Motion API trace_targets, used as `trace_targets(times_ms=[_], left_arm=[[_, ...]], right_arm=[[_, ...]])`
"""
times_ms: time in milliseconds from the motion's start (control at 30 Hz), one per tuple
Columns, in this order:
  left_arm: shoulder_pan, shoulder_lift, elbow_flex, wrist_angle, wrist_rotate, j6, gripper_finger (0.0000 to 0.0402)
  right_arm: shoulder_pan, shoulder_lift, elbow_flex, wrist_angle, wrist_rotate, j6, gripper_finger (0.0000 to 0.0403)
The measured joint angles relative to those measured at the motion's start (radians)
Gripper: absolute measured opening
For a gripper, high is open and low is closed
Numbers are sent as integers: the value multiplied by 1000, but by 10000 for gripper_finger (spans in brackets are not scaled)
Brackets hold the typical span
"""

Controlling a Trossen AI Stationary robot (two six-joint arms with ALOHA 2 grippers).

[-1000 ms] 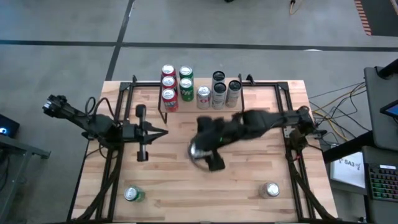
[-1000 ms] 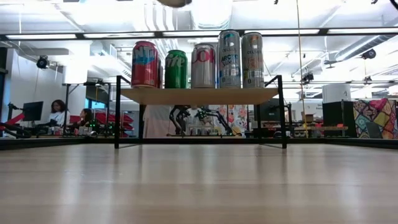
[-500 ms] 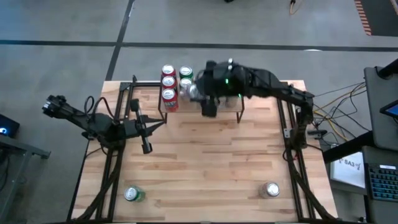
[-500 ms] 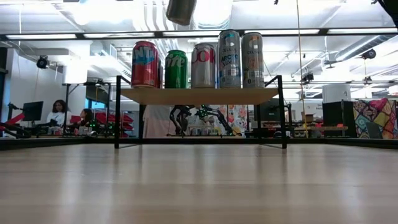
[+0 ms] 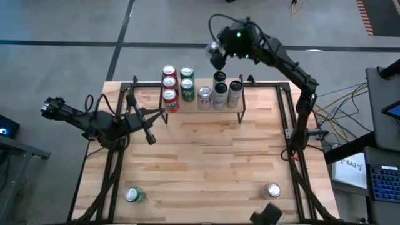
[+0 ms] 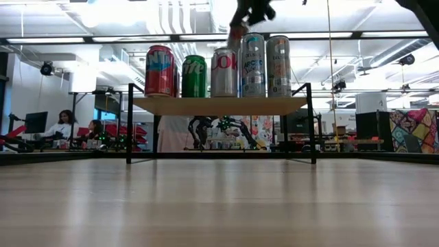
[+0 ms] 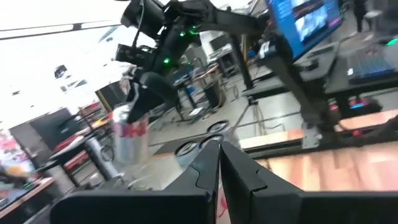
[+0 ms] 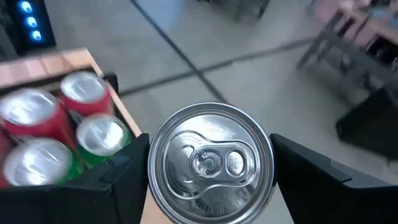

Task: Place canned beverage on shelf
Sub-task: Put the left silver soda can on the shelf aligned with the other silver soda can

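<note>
Step in hand: carry. Silver can [image 8: 210, 163] clamped between wide-set fingers of right gripper [image 5: 217, 53], held high beyond shelf [image 5: 201, 107] at bench's 12 o'clock edge. Shelf already crowded with cans [image 5: 178, 85]. Left gripper [image 5: 149, 136] closed, empty, parked at 9 o'clock. Next: can to be lowered upright into free spot on shelf, neighbours not knocked.

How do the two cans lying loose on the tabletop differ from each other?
The green can stands near the table's front left corner; the silver can stands near the front right. The first shows green sides, the second plain silver. Both stand upright, untouched, off the shelf.
</note>
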Motion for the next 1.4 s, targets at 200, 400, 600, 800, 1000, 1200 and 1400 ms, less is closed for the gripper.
trace_targets(times_ms=[200,400,600,800,1000,1200,1400], left_arm=[[33,1,0,-37,-2,0,0],[67,1,-2,-62,-2,14,0],[86,2,-17,-72,-2,13,0],[86,1,-18,-79,-2,13,0],[86,1,-19,-101,-2,-13,0],[86,4,-21,-122,-2,-37,0],[86,5,-22,-143,-2,-50,0]], right_arm=[[-109,3,-1,-139,-94,6,274],[-156,16,-3,-153,-209,55,274],[-131,67,-3,-74,-319,76,274],[-97,114,-3,-76,-331,55,274],[-83,138,-3,-74,-331,49,274],[-73,153,-3,-77,-335,63,274],[-45,155,-3,-84,-338,82,274]])
